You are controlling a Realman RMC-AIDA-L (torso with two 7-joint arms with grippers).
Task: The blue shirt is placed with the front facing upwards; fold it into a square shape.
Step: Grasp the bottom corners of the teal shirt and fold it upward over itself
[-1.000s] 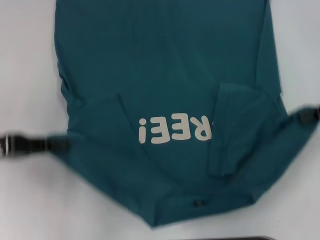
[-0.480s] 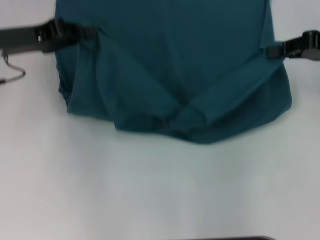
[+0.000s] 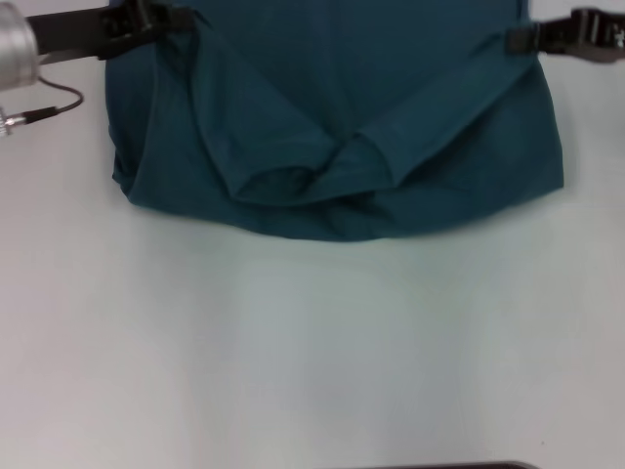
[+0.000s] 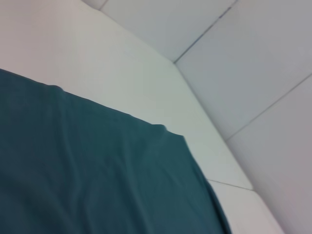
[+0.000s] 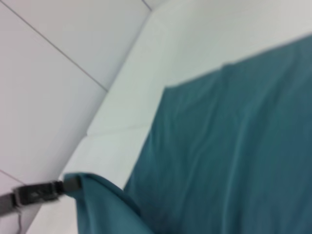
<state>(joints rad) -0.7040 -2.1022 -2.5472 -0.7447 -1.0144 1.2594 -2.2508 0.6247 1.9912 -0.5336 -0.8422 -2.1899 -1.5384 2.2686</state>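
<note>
Teal blue shirt (image 3: 342, 127) now lies doubled at the far end of my white worktop (image 3: 312, 342), lettering hidden since a second ago, left tool (image 3: 156, 20) and right tool (image 3: 522, 39) each clamped on a corner, so the lengthwise fold's nearly made.

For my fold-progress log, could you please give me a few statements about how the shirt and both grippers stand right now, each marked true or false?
1. The left gripper and right gripper each grip an edge of the blue shirt. True.
2. The white chest letters face up. False: no lettering shows, only plain teal fabric.
3. The shirt's near part is doubled over toward the far side. True.
4. The shirt is already a neat square. False: it lies bunched with diagonal creases.
</note>
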